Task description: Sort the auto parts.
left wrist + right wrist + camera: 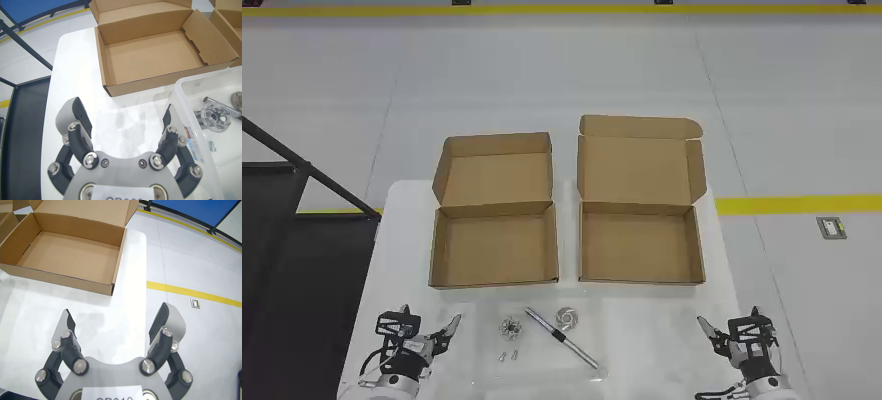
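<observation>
A white table point(402, 230) carries two open cardboard boxes side by side, the left box point(494, 245) and the right box point(640, 243), both with lids folded back and bare floors. In front of them sits a clear tray point(188, 113); the left wrist view makes its rim plain, while from above it is faint. The left gripper point(122, 104) hangs beside the tray and the right gripper point(115, 308) near the table's right edge, each spread wide with nothing between its pads. Inside the tray lie a rod point(560, 338), a smooth wheel point(566, 318), a toothed disc point(215, 119) and small bolts point(508, 354). The top view takes in all of them together.
</observation>
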Tool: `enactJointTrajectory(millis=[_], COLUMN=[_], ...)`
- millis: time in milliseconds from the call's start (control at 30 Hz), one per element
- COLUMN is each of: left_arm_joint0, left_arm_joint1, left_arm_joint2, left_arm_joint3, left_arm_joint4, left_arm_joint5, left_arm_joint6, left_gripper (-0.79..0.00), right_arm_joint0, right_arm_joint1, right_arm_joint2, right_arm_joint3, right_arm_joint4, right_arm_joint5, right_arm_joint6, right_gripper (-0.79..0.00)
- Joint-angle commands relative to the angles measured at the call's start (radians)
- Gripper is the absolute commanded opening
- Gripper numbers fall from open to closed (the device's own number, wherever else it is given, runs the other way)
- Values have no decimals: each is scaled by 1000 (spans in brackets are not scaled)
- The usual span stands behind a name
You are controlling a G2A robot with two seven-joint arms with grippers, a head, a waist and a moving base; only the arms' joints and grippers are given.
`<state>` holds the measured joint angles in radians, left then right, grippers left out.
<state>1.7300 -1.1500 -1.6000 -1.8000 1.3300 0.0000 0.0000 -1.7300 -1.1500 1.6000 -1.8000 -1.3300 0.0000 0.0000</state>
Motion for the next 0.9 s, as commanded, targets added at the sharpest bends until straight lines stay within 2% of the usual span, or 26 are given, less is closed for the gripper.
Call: enactJointTrajectory(millis=[0, 100, 233, 300, 433, 533, 633, 867], left_arm_joint0=[0, -1, 23, 46, 98, 129, 149, 151], left_arm_joint1=[0, 0, -1, -1, 2, 2, 3, 4], left_arm_joint2=[0, 1, -26, -49, -96, -127, -156, -160], left_arm_joint3=[0, -3, -13, -28, -48, -53, -53, -51], left_arm_joint4=[0, -3, -22, -36, -46, -70, -73, -66], left_arm_joint5=[0, -20, -20, -42, -94, -133, -177, -174], left_arm_joint6=[0, 18, 78, 115, 211, 271, 314, 317], left_gripper=[0, 0, 0, 0, 0, 0, 0, 0], right_arm_joint0=[0, -5, -80, -124, -177, -159, -92, -83], right_arm_joint1=[0, 1, 9, 13, 22, 25, 22, 21], right_arm_joint2=[0, -6, -7, -10, -78, -178, -290, -298], right_arm_joint3=[0, -17, -116, -198, -386, -492, -530, -531], right_arm_joint4=[0, -15, -147, -241, -475, -615, -672, -681], right_arm_joint5=[0, -34, -126, -144, -245, -338, -434, -433], right_arm_joint6=[0, -34, -167, -188, -95, -5, 72, 88], right_gripper=[0, 0, 0, 0, 0, 0, 0, 0])
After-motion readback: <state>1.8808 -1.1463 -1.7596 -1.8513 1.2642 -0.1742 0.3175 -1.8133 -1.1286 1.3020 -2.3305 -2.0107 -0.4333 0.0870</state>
